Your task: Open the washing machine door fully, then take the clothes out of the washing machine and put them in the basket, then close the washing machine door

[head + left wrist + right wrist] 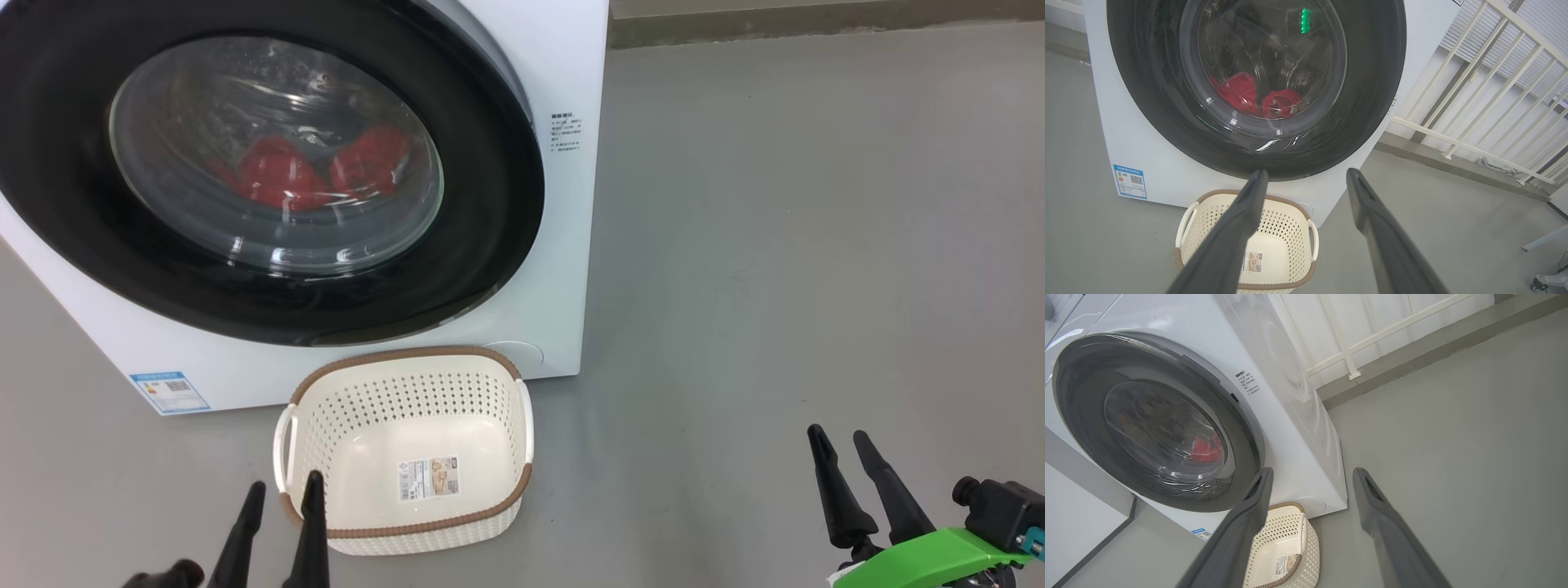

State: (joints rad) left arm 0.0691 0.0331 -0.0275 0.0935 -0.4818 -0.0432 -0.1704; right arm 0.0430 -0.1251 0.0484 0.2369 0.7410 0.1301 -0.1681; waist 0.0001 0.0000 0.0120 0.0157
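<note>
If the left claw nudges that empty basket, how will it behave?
The basket looks like thin, perforated plastic and is empty, so it is probably light. On the smooth grey floor it would likely skid rather than tip, being low and wide. Its walls may flex a little.

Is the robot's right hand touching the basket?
Apart. In the head view, bare grey floor lies between the right gripper and the basket.
</note>
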